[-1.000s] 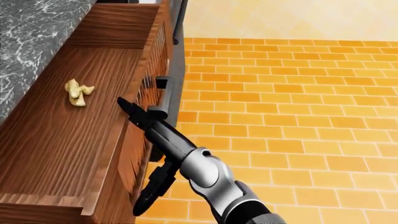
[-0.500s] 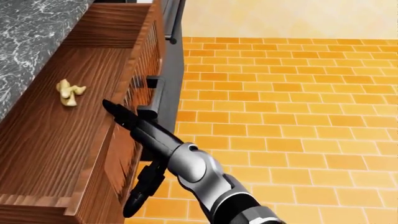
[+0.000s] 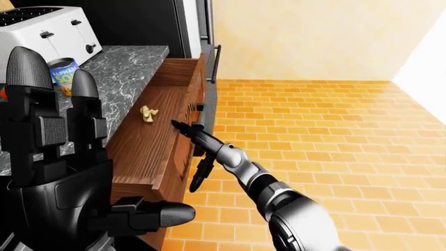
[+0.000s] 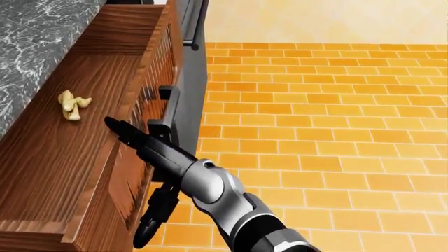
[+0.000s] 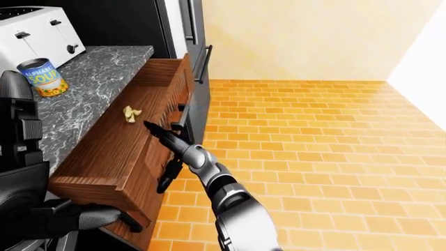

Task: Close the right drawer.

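The wooden right drawer [image 4: 63,157] stands pulled out from under the grey marble counter [image 3: 125,63]. Its slatted front [image 4: 150,89] carries a dark bar handle [image 4: 168,107]. My right hand [image 4: 150,163] is open and lies against the outside of that front, just below the handle. One finger [image 4: 115,126] reaches over the drawer's top edge and another [image 4: 147,226] hangs down below. A small pale yellow lump [image 4: 72,105] rests on the drawer's floor. In the left-eye view my left hand [image 3: 90,146] is raised close to the camera, open and holding nothing.
A white toaster [image 3: 42,31] and a soup can [image 5: 42,77] stand on the counter. A tall black cabinet with a vertical handle [image 3: 216,63] rises beyond the drawer. Orange brick floor [image 4: 315,131] spreads to the right, with a white wall [image 3: 425,68] at the far right.
The drawer has slid a little to the left, in under the counter, taking the yellow lump with it. My right hand has followed it, staying on the front.
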{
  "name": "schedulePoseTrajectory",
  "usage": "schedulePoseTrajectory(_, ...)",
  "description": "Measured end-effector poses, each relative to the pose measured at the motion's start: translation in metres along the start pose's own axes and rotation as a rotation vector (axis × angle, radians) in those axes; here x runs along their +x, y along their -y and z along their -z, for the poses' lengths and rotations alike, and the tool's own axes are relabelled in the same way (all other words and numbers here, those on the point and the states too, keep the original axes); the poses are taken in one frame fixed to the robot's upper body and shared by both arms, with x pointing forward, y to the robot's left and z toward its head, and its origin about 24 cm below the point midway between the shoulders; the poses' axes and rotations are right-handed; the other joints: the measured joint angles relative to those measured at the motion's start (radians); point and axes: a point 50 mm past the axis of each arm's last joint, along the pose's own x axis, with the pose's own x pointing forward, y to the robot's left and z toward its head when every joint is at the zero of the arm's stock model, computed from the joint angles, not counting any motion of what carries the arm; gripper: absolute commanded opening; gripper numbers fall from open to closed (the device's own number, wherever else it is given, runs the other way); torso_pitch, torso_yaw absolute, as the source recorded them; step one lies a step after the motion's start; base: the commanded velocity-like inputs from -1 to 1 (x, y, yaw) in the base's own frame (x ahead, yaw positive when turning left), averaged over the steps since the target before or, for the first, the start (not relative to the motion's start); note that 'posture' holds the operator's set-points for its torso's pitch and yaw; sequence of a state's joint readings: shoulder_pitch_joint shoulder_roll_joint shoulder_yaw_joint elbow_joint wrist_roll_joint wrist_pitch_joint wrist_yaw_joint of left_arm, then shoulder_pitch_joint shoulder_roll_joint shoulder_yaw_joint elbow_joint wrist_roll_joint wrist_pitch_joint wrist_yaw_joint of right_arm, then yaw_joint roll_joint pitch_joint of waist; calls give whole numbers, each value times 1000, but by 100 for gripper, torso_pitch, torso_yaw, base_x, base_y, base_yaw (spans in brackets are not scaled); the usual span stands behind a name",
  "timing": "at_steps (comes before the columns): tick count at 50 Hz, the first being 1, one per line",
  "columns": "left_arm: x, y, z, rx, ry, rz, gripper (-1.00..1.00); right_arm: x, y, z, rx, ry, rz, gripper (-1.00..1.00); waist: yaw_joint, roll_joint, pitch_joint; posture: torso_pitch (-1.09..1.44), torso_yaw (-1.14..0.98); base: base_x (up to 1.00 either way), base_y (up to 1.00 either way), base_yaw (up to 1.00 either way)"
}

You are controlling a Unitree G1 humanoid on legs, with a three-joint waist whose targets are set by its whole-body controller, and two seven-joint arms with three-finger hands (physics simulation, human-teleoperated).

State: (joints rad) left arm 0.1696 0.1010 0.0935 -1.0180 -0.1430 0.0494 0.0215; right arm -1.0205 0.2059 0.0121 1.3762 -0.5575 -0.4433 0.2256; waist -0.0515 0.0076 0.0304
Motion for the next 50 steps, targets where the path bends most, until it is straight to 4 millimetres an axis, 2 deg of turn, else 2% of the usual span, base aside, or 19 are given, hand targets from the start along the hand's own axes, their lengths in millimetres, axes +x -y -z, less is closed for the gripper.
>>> schedulePoseTrajectory(17, 0, -1, 0, 0, -1, 0, 100, 2, -3, -3, -4, 0, -17, 100, -1, 3, -1, 0, 0, 0, 0, 0)
schedulePoseTrajectory(23, 0, -1, 0, -2, -1, 2, 100, 2, 1, -3, 0, -2, -28, 100, 1, 2, 3, 0, 0, 0, 0, 0)
schedulePoseTrajectory(30, -2, 1, 1, -5, -7, 0, 100, -3, 19, -5, -6, 17, -9, 100, 15, -4, 15, 0, 0, 0, 0, 0)
schedulePoseTrajectory(36, -1, 1, 2, -1, -11, 3, 100, -9, 54, -23, -24, 133, 151, 100, 35, -7, 12, 0, 0, 0, 0, 0)
schedulePoseTrajectory(41, -1, 1, 0, -3, -4, 5, 100, -28, 95, -32, -46, 178, 343, 100, 55, -13, 2, 0, 0, 0, 0, 0)
schedulePoseTrajectory(45, -1, 0, 0, 4, -1, 2, 100, -65, 126, -42, -48, 216, 523, 100, 68, -21, 3, 0, 0, 0, 0, 0)
schedulePoseTrajectory(47, -1, 0, 1, 3, -7, 1, 100, -87, 130, -53, -62, 243, 590, 100, 71, -24, 3, 0, 0, 0, 0, 0)
schedulePoseTrajectory(50, -2, 2, 2, -2, -16, 8, 100, -121, 125, -68, -85, 271, 660, 100, 75, -25, 1, 0, 0, 0, 0, 0)
